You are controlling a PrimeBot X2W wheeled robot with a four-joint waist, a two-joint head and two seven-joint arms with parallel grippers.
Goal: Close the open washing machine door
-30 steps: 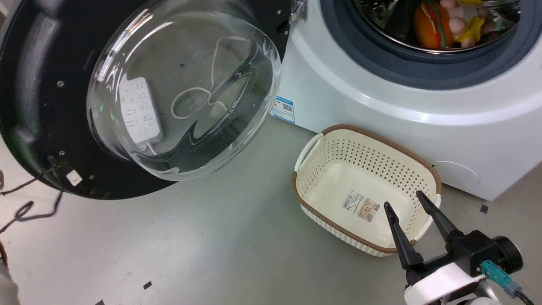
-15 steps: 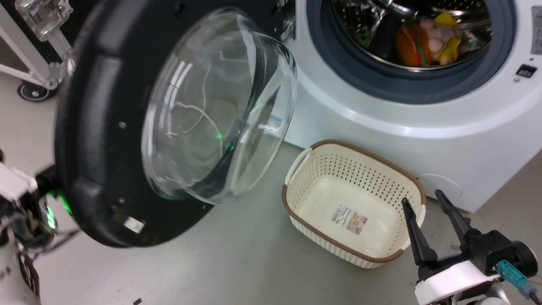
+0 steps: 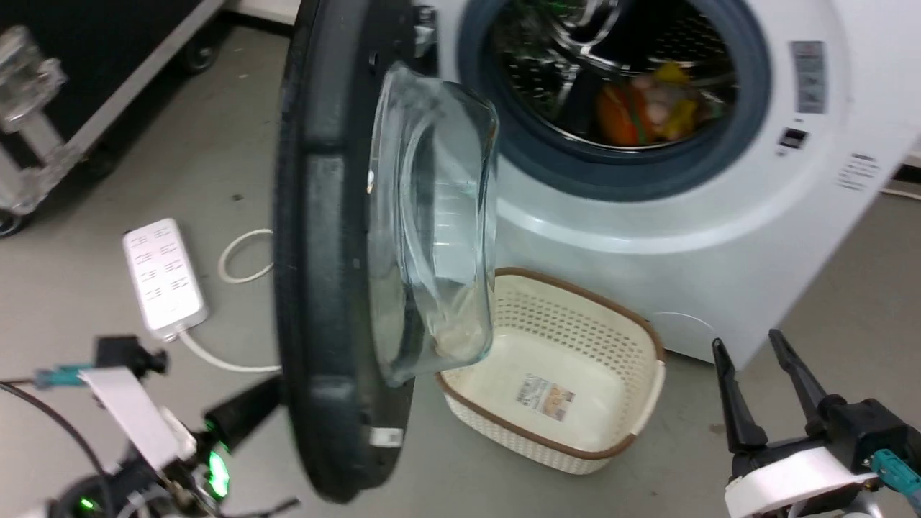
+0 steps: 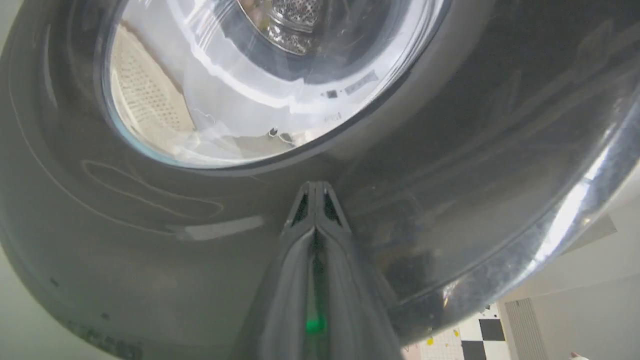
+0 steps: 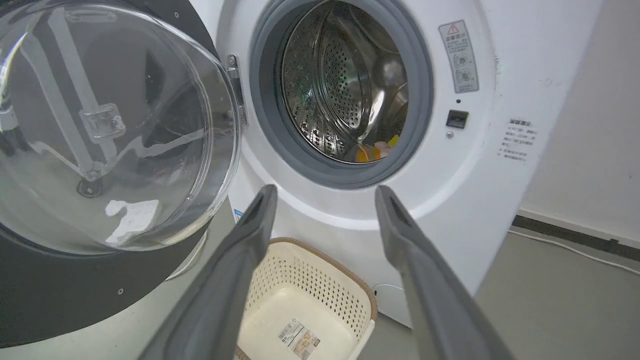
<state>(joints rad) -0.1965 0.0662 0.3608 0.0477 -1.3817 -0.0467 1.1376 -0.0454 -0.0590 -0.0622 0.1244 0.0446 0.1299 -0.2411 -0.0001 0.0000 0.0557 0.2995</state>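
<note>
Left wrist view shows the left gripper (image 4: 316, 187), fingers pressed together, against the black rim of the washing machine door (image 4: 150, 215); the right gripper (image 3: 748, 342) is spread, empty.

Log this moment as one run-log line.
task: unfinished | washing machine door: open, unlatched | left gripper: shut, tips at door's outer face | right gripper: open, empty, near cream basket

Washing machine door (image 3: 324, 288) stands edge-on at frame centre and walls off left from right. Drum opening (image 3: 575, 72) at upper right is unblocked. Basket (image 3: 518, 439) sits on the floor (image 3: 691, 439) beneath it. Power strip (image 3: 164, 277) and cable (image 3: 224, 259) clutter the left; open floor lower right.
</note>
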